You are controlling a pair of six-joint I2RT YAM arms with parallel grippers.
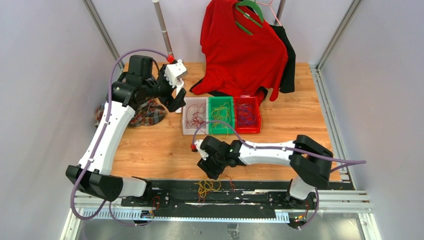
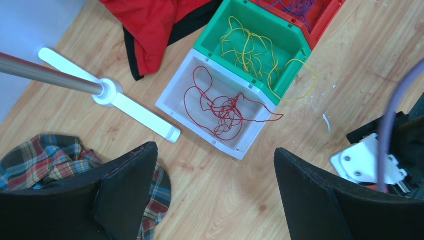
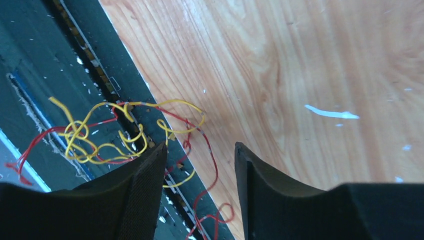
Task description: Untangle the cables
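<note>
While white bin holds red cables, green bin holds yellow.

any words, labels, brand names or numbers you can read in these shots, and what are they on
None: no view shows any readable text.
The white bin, green bin and red bin show no labels.
The red shirt shows no print or tag.
The black rail at the table's near edge shows only specks, too small to read.

Jaws apart on both sides.
left gripper spread wide, left arm reaching forward; right gripper narrower, right arm folded inward, pointing down.
</note>
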